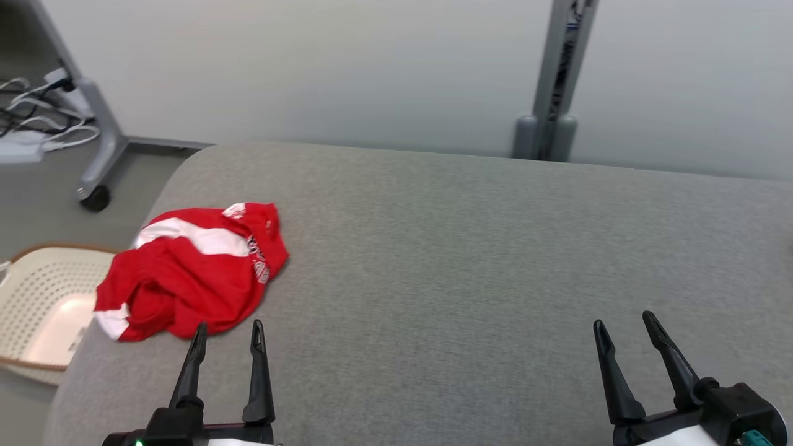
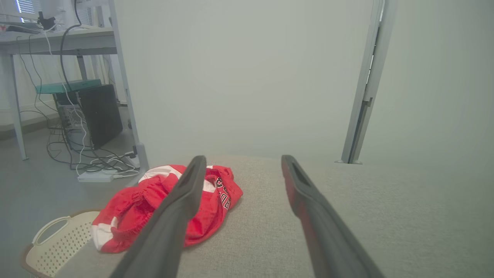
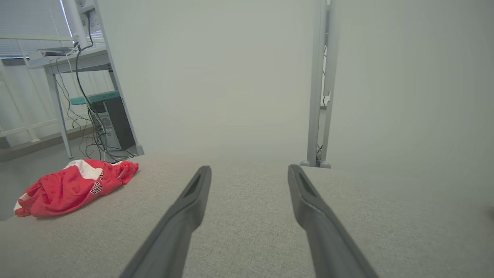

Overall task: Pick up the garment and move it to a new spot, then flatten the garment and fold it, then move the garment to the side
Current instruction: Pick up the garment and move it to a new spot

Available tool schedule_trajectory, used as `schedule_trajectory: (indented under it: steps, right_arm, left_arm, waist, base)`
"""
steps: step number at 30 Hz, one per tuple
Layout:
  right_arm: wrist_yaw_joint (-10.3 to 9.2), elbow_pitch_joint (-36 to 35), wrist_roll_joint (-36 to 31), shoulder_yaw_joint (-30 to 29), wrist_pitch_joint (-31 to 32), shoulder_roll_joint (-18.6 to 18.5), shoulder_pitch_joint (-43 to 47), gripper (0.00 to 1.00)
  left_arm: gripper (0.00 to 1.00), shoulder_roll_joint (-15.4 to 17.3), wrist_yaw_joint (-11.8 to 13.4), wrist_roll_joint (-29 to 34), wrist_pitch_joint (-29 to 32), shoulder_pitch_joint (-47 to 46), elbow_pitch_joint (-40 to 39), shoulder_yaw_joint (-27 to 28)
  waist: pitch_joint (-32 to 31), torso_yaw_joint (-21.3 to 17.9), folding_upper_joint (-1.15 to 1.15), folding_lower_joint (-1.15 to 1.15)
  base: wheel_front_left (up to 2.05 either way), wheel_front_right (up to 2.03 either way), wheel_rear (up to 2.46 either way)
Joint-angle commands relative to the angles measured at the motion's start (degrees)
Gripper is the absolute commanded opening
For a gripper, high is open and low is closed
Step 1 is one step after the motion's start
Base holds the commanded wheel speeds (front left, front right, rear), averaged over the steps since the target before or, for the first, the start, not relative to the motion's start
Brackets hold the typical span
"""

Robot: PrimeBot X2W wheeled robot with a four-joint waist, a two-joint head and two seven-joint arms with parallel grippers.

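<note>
At the grey table's (image 1: 471,260) left edge the crumpled red garment (image 1: 192,272) lies ungrasped; the left gripper (image 1: 226,334) and right gripper (image 1: 626,322), fingers spread, probably haven't started—next, left reaches forward and pinches cloth.

perforated basket (image 1: 37,279) beside grey table (image 1: 464,260)

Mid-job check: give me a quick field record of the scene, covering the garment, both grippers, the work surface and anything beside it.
garment: red and white fabric garment, crumpled heap, not flattened or folded
garment location: near the left edge of the grey fabric-covered table
left gripper: open, empty, at the garment's near edge
right gripper: open, empty, well apart from the garment
beside table: cream perforated plastic basket, low on the left
task stage: pick-up not yet done
</note>
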Motion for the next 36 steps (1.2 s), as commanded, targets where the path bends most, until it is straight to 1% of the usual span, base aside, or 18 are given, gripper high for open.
schedule_trajectory:
  steps: [1,4,5,12,21,26,29,32,36]
  right_arm:
    - [-0.02,-0.03,-0.12,0.16,-0.01,-0.21,0.08,1.00]
    - [-0.02,-0.21,0.02,0.02,-0.01,-0.24,0.21,1.00]
    - [-0.02,-0.21,0.02,0.02,-0.01,-0.24,0.21,1.00]
    - [-0.02,-0.04,0.20,0.74,-0.01,-0.23,-0.29,1.00]
    - [-0.02,0.33,0.44,0.66,-0.01,-0.23,0.45,1.00]
    - [-0.02,0.49,0.33,1.00,-0.01,-0.24,0.51,1.00]
    - [-0.02,0.48,-0.18,1.28,-0.01,-0.24,-0.01,1.00]
    - [-0.02,0.55,-0.91,1.32,0.00,-0.34,-0.56,1.00]
    - [-0.02,0.46,-1.43,1.35,0.00,-1.62,-1.49,1.00]
  left_arm:
    - [1.00,0.19,0.29,-0.18,-0.26,-0.62,-0.38,0.16]
    - [1.00,0.17,0.25,-0.29,-0.25,-0.38,-0.61,0.22]
    - [1.00,0.17,0.25,-0.29,-0.25,-0.38,-0.61,0.22]
    - [1.00,0.16,-0.15,-0.43,-0.26,0.01,-1.06,0.58]
    - [1.00,0.17,-0.51,-0.51,-0.26,0.47,-1.14,1.17]
    - [1.00,0.16,-0.72,-0.69,-0.26,0.84,-1.04,1.69]
    - [1.00,0.17,-0.41,-1.30,-0.26,0.48,-0.96,2.29]
    - [1.00,0.17,-0.45,-2.14,-0.25,-1.52,-0.39,2.96]
    - [1.00,0.17,-1.24,-3.97,-0.25,-5.51,1.56,4.20]
  waist:
    - [0.27,3.73,0.00,0.00]
    - [0.32,6.53,0.00,0.00]
    - [0.32,6.53,0.00,0.00]
    - [0.54,11.72,0.00,0.00]
    - [0.07,16.28,0.00,0.00]
    - [-0.11,16.83,0.00,0.00]
    - [0.39,16.50,0.00,0.00]
    - [1.54,15.93,0.00,0.00]
    - [3.97,14.81,0.00,0.00]
  base:
    - [0.00,0.00,0.00]
    - [0.00,0.00,0.00]
    - [0.00,0.00,0.00]
    - [0.00,0.00,0.00]
    - [0.00,0.00,0.00]
    - [0.00,0.00,0.00]
    - [0.00,0.00,0.00]
    - [0.00,0.00,0.00]
    - [0.00,0.00,0.00]
